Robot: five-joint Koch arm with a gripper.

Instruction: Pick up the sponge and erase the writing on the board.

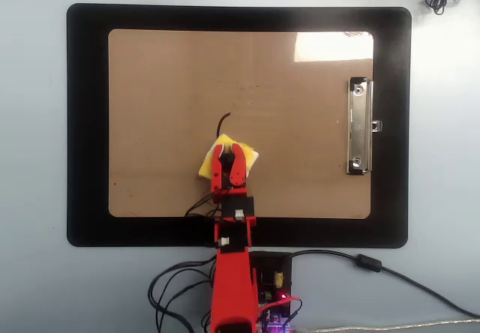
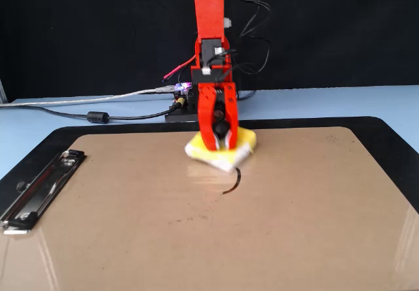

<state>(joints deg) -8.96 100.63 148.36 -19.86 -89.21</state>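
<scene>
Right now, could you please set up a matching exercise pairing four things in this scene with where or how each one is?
Things:
1. sponge
2. writing
3. metal clip
4. black mat

States:
A. lies under the board, framing it on all sides
B. a short curved black stroke beside the sponge
C. sits at the board's right edge in the overhead view
D. gripped by the red gripper, resting on the board

Pairs: 1-D, 2-B, 3-C, 4-A
</scene>
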